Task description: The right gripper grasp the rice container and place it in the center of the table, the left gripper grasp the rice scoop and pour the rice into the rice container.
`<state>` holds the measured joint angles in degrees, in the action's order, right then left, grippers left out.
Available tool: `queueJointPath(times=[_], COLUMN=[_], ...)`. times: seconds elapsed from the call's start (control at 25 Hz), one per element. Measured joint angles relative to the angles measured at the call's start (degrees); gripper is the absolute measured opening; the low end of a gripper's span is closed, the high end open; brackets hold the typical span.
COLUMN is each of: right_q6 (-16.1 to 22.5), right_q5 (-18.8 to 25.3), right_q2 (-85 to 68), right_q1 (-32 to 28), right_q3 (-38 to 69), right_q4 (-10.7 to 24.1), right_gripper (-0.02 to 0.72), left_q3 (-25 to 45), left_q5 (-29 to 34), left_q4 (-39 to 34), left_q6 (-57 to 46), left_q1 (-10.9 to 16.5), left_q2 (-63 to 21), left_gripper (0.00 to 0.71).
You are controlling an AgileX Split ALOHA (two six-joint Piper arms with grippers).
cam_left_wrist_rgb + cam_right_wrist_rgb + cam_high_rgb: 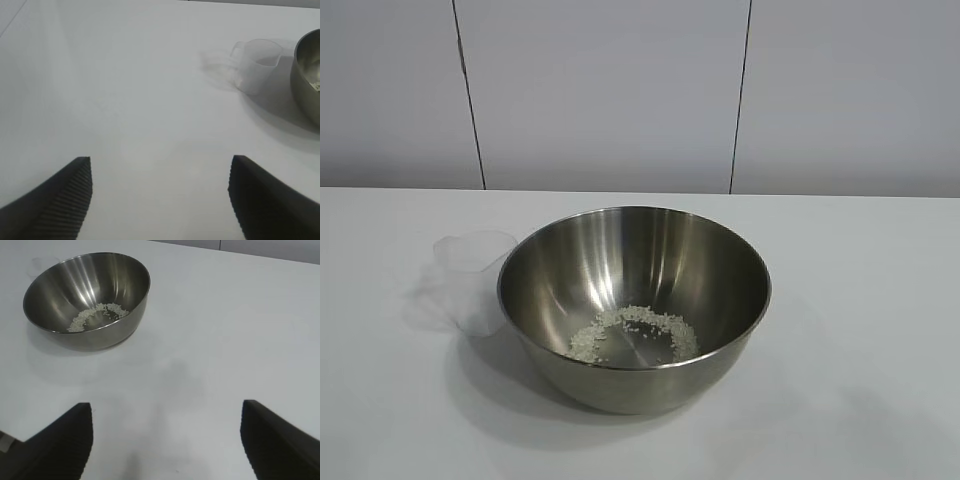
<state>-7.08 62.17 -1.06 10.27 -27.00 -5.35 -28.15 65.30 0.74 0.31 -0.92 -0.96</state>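
Mid-worktop (880, 300), our steel rice container (634, 305) holds the rice (635, 333).
Just off its left side stands our rice scoop (468, 285), light, slippery, thin-walled; we'd pinch its rim. Both our hands, left hand (160, 197) and right hand (166, 440), hang released, well apart.

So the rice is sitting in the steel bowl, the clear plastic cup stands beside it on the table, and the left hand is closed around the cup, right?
Not quite. The left hand is open and empty, well short of the clear plastic cup, as the left wrist view shows. The rest holds: the rice lies in the steel bowl, and the cup stands beside it on the table.
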Motion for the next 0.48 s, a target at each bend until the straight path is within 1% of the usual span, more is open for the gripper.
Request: queueJointPath(times=[0.48], right_q6=[0.0], right_q5=[0.0], right_q2=[0.0], right_q1=[-0.39], right_q3=[0.0], right_q4=[-0.05], right_gripper=[0.557], left_q3=[0.0], left_q5=[0.0], left_q4=[0.04], left_q6=[0.0], left_q1=[0.0], left_q2=[0.0], left_gripper=[0.546])
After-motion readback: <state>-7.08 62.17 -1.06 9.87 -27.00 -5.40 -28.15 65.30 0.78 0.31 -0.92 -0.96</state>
